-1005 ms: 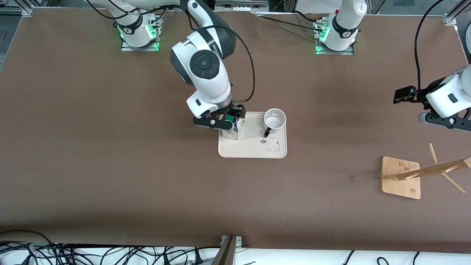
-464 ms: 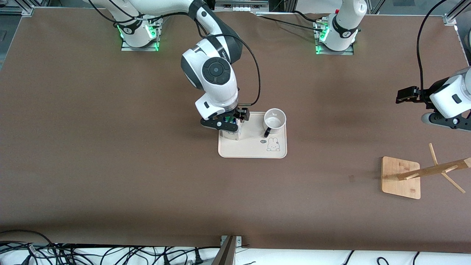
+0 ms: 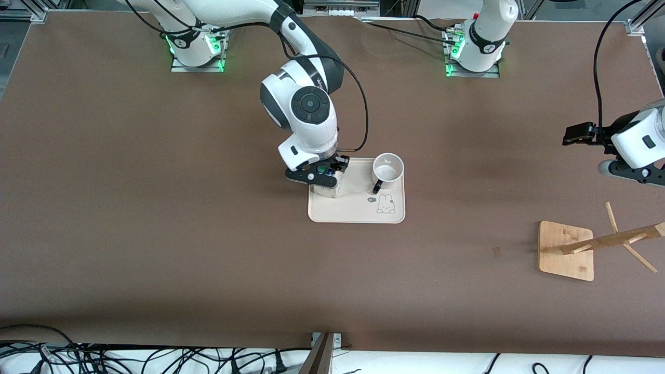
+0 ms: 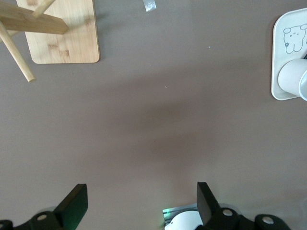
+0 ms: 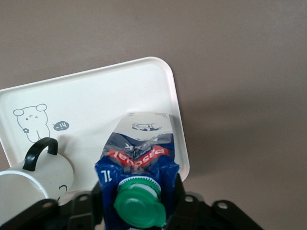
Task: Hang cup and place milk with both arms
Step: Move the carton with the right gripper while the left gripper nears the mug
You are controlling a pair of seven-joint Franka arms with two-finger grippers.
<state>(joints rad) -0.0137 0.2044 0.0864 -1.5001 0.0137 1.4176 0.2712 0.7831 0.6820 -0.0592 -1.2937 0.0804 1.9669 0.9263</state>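
Note:
The milk point(image 3: 327, 190) stands upright on the cream tray point(image 3: 353, 212), at the tray's end toward the right arm. My right gripper point(image 3: 326, 175) is down over the milk, its fingers shut on the two sides just below the green cap point(image 5: 139, 207). The right wrist view shows the milk point(image 5: 139, 143) between my right gripper's point(image 5: 138, 203) fingers. The cup point(image 3: 387, 170) stands upright on the same tray beside the milk, its black handle point(image 5: 39, 151) facing the front camera. My left gripper point(image 3: 634, 175) waits open and empty in the air near the left arm's end of the table, with bare table between its fingers point(image 4: 76, 203).
A wooden cup rack point(image 3: 566, 250) with slanted pegs stands near the left arm's end, nearer the front camera than my left gripper. It also shows in the left wrist view point(image 4: 62, 33). A rabbit drawing marks the tray point(image 5: 96, 96).
My right gripper has shifted a little toward the left arm's end and come down around the milk's top. My left gripper has drifted slightly. The milk and cup have stayed in place.

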